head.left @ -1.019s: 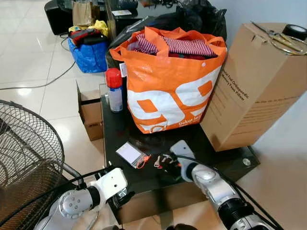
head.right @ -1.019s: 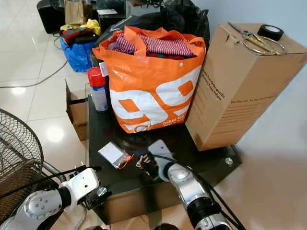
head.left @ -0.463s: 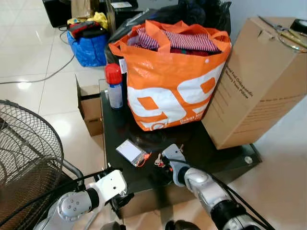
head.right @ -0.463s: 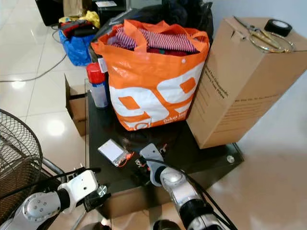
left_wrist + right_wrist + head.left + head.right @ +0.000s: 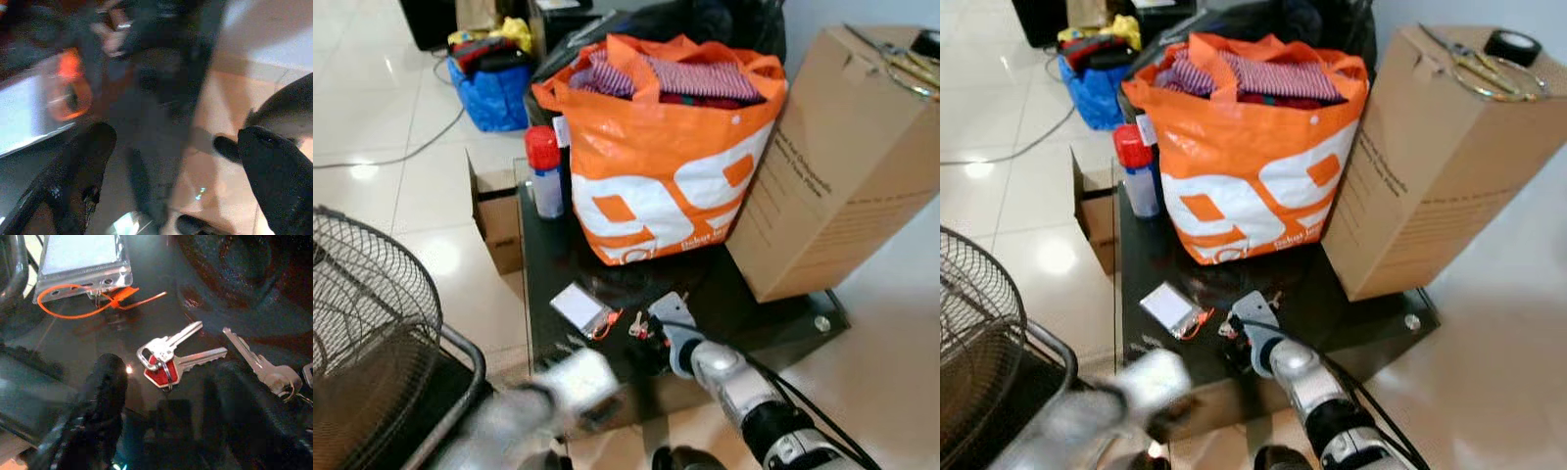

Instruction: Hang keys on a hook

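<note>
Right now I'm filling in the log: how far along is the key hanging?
Early stage. Done: the right end effector has reached the black table, open, fingers straddling the red-headed keys. In hand: nothing; the keys lie flat on the glass, a single silver key beside them. Left: gripping, lifting, carrying and hanging. No hook is visible. The left end effector is blurred, open.

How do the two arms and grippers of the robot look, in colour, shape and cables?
The right arm is silver metal with rounded joint housings, a black ribbed cuff lower down and thin black cables along it. Each gripper has two long, black, rounded fingers, as the left gripper also shows. The left arm is a pale grey blur.
</note>
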`<state>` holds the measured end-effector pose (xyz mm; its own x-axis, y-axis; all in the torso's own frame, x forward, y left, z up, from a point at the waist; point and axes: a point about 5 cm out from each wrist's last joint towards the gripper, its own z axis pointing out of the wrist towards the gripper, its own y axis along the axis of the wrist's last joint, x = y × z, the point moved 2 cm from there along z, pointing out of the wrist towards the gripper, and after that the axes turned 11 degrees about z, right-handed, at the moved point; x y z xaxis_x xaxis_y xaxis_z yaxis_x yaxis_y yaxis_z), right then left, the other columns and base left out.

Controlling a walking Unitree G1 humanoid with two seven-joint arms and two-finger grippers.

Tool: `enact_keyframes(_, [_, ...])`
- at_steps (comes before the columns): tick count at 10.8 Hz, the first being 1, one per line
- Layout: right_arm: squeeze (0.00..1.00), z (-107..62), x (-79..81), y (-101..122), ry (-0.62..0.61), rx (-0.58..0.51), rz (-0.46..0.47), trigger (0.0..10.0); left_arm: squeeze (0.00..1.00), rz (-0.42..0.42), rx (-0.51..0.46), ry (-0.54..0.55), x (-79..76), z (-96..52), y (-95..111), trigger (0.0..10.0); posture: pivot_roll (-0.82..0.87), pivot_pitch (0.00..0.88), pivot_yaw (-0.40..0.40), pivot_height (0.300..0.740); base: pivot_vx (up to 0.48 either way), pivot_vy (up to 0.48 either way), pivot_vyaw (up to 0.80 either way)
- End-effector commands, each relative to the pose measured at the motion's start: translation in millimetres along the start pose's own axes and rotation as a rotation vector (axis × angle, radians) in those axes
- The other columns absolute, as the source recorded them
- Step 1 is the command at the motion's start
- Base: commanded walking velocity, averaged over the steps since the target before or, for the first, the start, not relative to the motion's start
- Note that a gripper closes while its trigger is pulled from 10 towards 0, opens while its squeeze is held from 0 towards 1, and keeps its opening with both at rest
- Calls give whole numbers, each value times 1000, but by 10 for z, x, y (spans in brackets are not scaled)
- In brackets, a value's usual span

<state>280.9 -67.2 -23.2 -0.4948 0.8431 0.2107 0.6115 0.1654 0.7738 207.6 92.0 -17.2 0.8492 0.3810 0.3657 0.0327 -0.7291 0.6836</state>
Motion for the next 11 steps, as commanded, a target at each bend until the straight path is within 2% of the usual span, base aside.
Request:
enact_keyframes(1, [0, -9, -18, -17, 4, -4, 16, 863, 627, 20, 18, -9, -147, 174, 59, 10000, -17, 117, -62, 740, 0, 0, 0])
enact_keyframes(2, [0, -9, -16, -17, 9, -8, 24, 353, 631, 21, 24, -16, -302, 349, 163, 10000, -17, 116, -62, 740, 0, 0, 0])
enact_keyframes(3, [0, -9, -15, -5, 18, -14, 27, 0, 631, 21, 29, -28, -521, 587, 373, 10000, -18, 115, -61, 740, 0, 0, 0])
enact_keyframes(4, [0, -8, -10, 12, 27, -21, 30, 0, 635, 1, 14, -12, -593, 697, 522, 10000, -20, 113, -60, 740, 0, 0, 0])
enact_keyframes(5, [0, -10, -10, 24, 35, -27, 31, 0, 631, -73, -26, 41, -626, 793, 729, 10000, -22, 105, -56, 740, 0, 0, 0])
enact_keyframes(6, [0, -14, -32, 35, 31, -32, 34, 0, 624, -82, -109, 92, -157, 325, 619, 10000, -9, 89, -58, 740, 0, 0, 0])
enact_keyframes(7, [0, -17, -53, 36, 22, -33, 35, 0, 620, -42, -143, 90, 153, -247, 415, 10000, -5, 85, -59, 740, 0, 0, 0])
enact_keyframes(8, [0, -23, -117, 56, -12, -43, 39, 78, 624, 4, -193, 128, 630, -1029, 111, 10000, 8, 64, -56, 740, 0, 0, 0])
enact_keyframes(9, [0, -32, -165, 110, -37, -70, 77, 9765, 624, -30, -213, 134, 778, -1339, -76, 10000, 5, 30, -43, 740, 0, 0, 0])
enact_keyframes(10, [0, -36, -178, 127, -35, -80, 92, 10000, 624, -55, -179, 113, 804, -1521, -224, 10000, 8, 19, -39, 740, 0, 0, 0])
enact_keyframes(11, [0, -33, -182, 126, -36, -78, 89, 10000, 627, -74, -125, 128, 903, -1676, -418, 10000, 13, 14, -37, 740, 0, 0, 0])
